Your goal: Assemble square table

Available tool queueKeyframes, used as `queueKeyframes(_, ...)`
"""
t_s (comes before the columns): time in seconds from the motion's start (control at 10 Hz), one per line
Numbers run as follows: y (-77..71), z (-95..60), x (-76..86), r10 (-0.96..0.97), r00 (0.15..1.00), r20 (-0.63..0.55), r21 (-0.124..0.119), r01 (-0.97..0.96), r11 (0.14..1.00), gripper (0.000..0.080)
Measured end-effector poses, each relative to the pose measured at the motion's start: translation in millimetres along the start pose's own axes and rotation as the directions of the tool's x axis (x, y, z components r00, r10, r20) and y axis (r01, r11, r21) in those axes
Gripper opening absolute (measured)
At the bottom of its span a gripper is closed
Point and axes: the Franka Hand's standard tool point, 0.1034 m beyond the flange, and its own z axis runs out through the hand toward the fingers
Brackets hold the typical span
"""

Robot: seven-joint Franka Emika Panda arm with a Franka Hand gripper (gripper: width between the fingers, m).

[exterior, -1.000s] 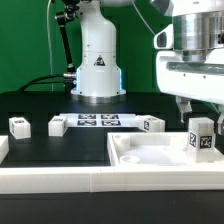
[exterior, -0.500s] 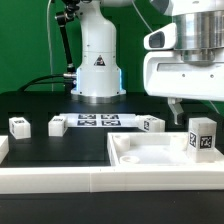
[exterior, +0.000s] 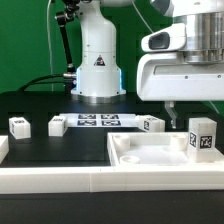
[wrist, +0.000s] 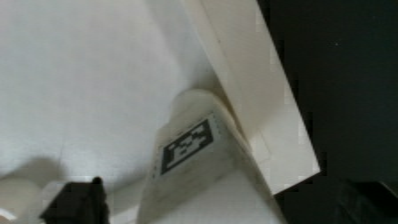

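Observation:
The white square slab [exterior: 150, 156] lies at the exterior view's right, with raised rims and recessed holes. One tagged white leg block [exterior: 201, 134] stands upright on its near right corner. It also shows in the wrist view [wrist: 192, 150], against the slab's rim [wrist: 249, 70]. Three more tagged leg blocks lie on the black table: two at the left [exterior: 18, 125] [exterior: 57, 126] and one at the middle [exterior: 152, 124]. My gripper [exterior: 192, 106] hangs just above the upright leg, open and empty. Two dark fingers show in the wrist view.
The marker board [exterior: 98, 121] lies flat in front of the robot base [exterior: 98, 70]. A long white rail [exterior: 55, 176] runs along the front edge. Black cables trail at the back left.
My gripper has opened slightly wider, without rising or drifting away from the upright leg. The leg and the other parts have not moved.

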Motion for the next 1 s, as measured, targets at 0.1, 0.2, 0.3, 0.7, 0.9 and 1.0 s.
queueKeyframes(0.1, 0.6, -0.1, 0.5, -0.072, 0.997, 0.0, 0.0, 0.072, 0.997, 0.0649)
queueKeyframes(0.2, 0.8, -0.1, 0.6, -0.126, 0.992, 0.0, 0.0, 0.126, 0.992, 0.0649)
queueKeyframes(0.3, 1.1, -0.2, 0.8, -0.182, 0.983, -0.001, -0.001, 0.182, 0.983, 0.0649)
queueKeyframes(0.7, 3.9, -0.4, 2.4, -0.33, 0.944, -0.001, -0.004, 0.33, 0.944, 0.062)
queueKeyframes(0.9, 3.9, -0.4, 2.4, -0.328, 0.945, -0.001, -0.004, 0.328, 0.945, 0.0453)
queueKeyframes(1.0, 3.8, -0.4, 2.4, -0.305, 0.952, -0.001, -0.003, 0.305, 0.952, 0.0303)
